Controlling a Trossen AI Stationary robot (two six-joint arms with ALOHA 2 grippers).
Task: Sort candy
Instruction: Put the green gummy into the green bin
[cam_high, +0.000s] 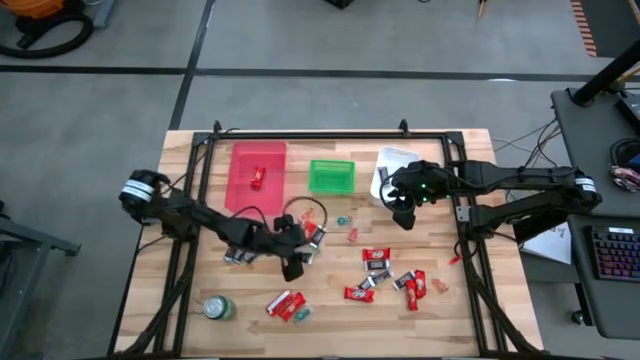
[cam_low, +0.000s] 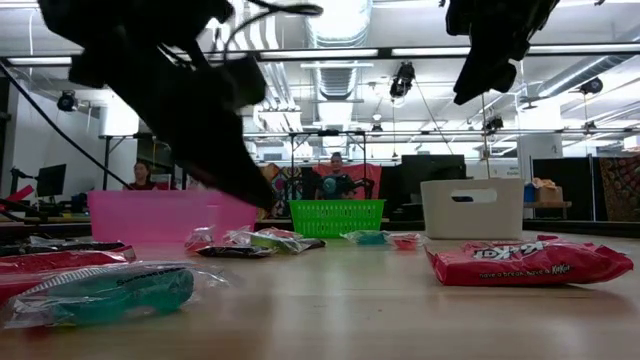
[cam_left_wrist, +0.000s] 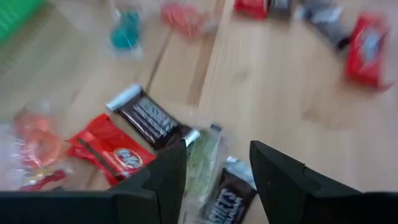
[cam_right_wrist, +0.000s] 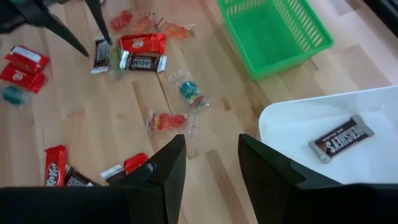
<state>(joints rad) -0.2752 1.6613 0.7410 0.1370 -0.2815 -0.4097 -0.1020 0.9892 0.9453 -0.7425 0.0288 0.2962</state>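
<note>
So the candy (cam_high: 385, 272) is mostly scattered over the near-right part of the wooden surface (cam_high: 450, 310), with a smaller bunch near the middle, right under the left claw (cam_left_wrist: 216, 163). That claw hangs low with its fingers apart and nothing between them, hovering over a dark Hershey's bar (cam_left_wrist: 147, 118), a red KitKat (cam_left_wrist: 112, 149) and a greenish clear-wrapped sweet (cam_left_wrist: 200, 163) all jammed together.

The right claw (cam_right_wrist: 208, 163) is up over the far right beside the white bin (cam_right_wrist: 292, 130), also spread open and empty. One Hershey's bar (cam_right_wrist: 342, 138) already lies in that bin, and a red piece (cam_high: 257, 178) sits in the pink bin (cam_high: 240, 165). The green basket (cam_right_wrist: 273, 31) looks empty from here.

These things weigh next to nothing, and the foil wrappers look slick and crinkly, so I'd guess they skate away if nudged sideways. The bars are stiff enough to pinch across the short width at the middle. The loose twisted ends would probably just tear or slip. With that cluster so tight, grabbing two at once seems the real risk.
</note>
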